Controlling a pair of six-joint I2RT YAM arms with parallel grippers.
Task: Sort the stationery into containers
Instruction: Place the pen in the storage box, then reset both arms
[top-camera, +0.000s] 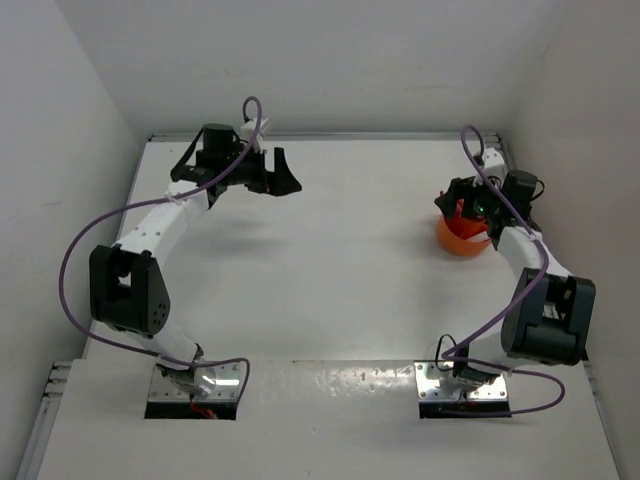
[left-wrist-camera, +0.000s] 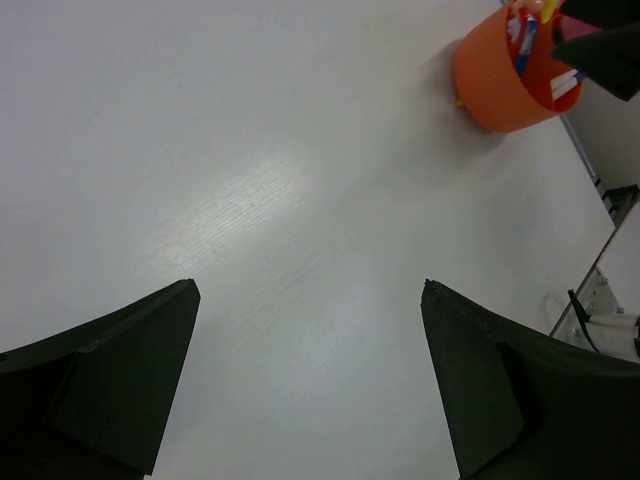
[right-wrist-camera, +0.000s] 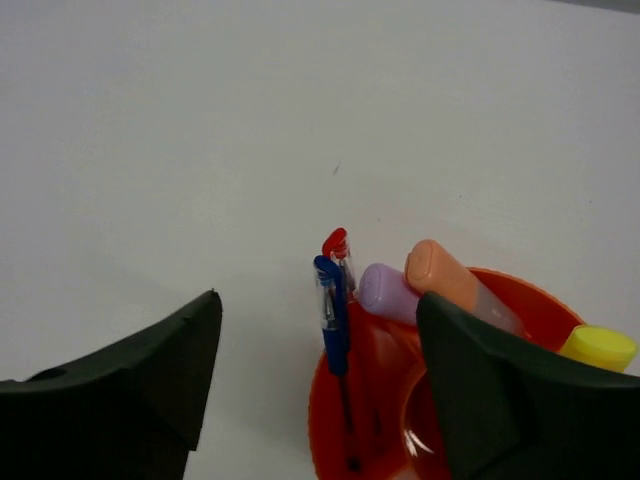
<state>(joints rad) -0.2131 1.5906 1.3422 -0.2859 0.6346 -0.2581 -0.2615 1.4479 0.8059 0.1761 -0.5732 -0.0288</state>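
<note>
The orange bowl (top-camera: 461, 238) stands at the right of the table, with stationery standing in it. In the right wrist view the bowl (right-wrist-camera: 340, 405) holds a blue pen (right-wrist-camera: 332, 315), a red pen (right-wrist-camera: 337, 246), a lilac marker (right-wrist-camera: 388, 292), an orange-grey marker (right-wrist-camera: 455, 283) and a yellow marker (right-wrist-camera: 598, 347). My right gripper (right-wrist-camera: 318, 345) is open and empty, right above the bowl's rim. My left gripper (top-camera: 281, 176) is open and empty over bare table just left of the middle. The bowl also shows in the left wrist view (left-wrist-camera: 495, 85).
White walls close in the table (top-camera: 340, 270) at the back and both sides. The arm bases (top-camera: 195, 380) sit at the near edge. A purple cable (top-camera: 75, 260) loops out from the left arm.
</note>
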